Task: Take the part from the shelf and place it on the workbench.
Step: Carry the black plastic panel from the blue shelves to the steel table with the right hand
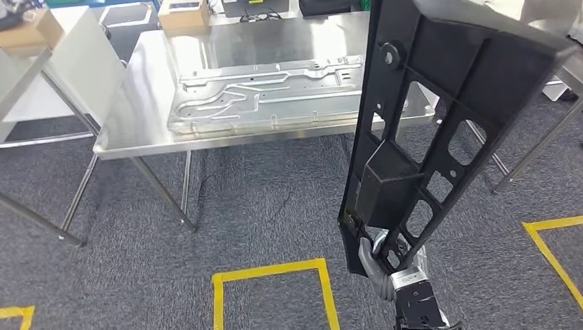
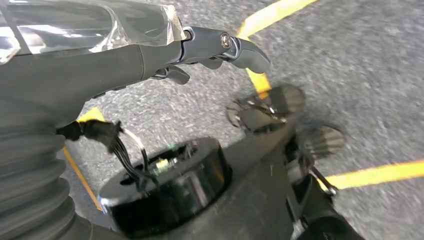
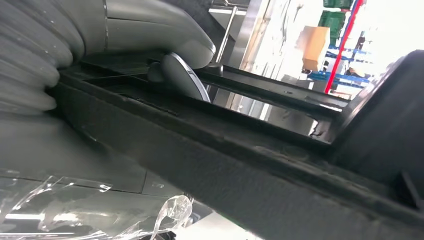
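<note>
The part is a long black plastic frame (image 1: 440, 117) with ribs, several cut-outs and a boxy block. It stands nearly upright in the air on the right of the head view, in front of the workbench's right end. My right hand (image 1: 375, 260) grips its lower end, and the right wrist view shows the thumb (image 3: 155, 37) lying over the part's black rail (image 3: 225, 155). The steel workbench (image 1: 144, 89) stands ahead across grey carpet. My left hand (image 2: 100, 60) hangs over the floor, fingers stretched out, holding nothing.
A large pressed metal plate (image 1: 275, 96) covers the middle of the workbench; bare steel shows at its left end. A second table (image 1: 41, 82) stands at the left. Cardboard boxes (image 1: 182, 15) sit behind. Yellow tape (image 1: 271, 271) marks squares on the carpet.
</note>
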